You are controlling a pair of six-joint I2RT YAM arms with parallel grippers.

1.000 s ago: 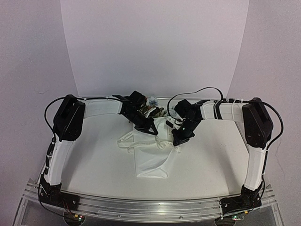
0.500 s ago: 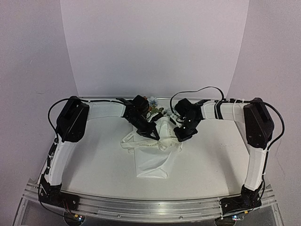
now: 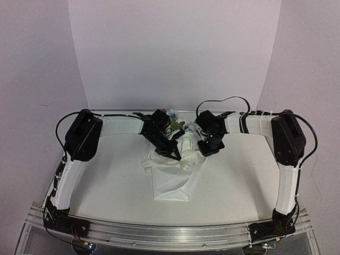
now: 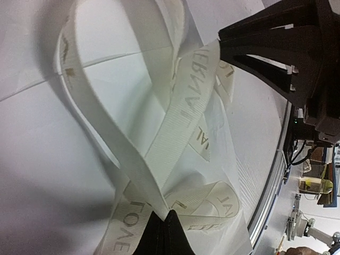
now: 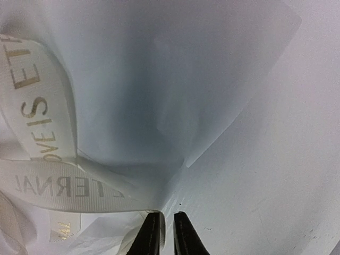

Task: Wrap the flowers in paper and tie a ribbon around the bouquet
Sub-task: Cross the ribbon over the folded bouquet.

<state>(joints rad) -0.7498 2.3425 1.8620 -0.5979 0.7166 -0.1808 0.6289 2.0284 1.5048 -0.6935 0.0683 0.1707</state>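
Broadly, the white counter point(image 3: 106, 180) carries everything, with the two arms bent in from either side to meet over its middle. The left arm point(image 3: 119, 125) reaches in from the left and the right arm point(image 3: 255, 125) from the right. Both wrists angle down onto the bundle between them.

That bundle is the bouquet point(image 3: 175, 159), lying flat near the middle of the counter. Its white paper point(image 3: 171, 186) spreads toward the near edge as a crumpled, roughly rectangular flap and is gathered further back, under the two wrists. The flowers point(image 3: 173, 115) poke out at the far end, between the two wrists: a pale blue-white bloom and some darker stems and leaves. They are too small to make out further.

The ribbon point(image 4: 175, 133), a white woven band with pale gold lettering, lies in loose loops across the gathered part of the paper. Its loops cross over one another.

The left fingers point(image 3: 173, 153) are closed, pinching the ribbon where its strands come together on the paper. The right fingers point(image 3: 207, 149) stand a narrow slit apart just above the paper. One ribbon loop ends right beside one fingertip, and its edge shows in the gap between them.
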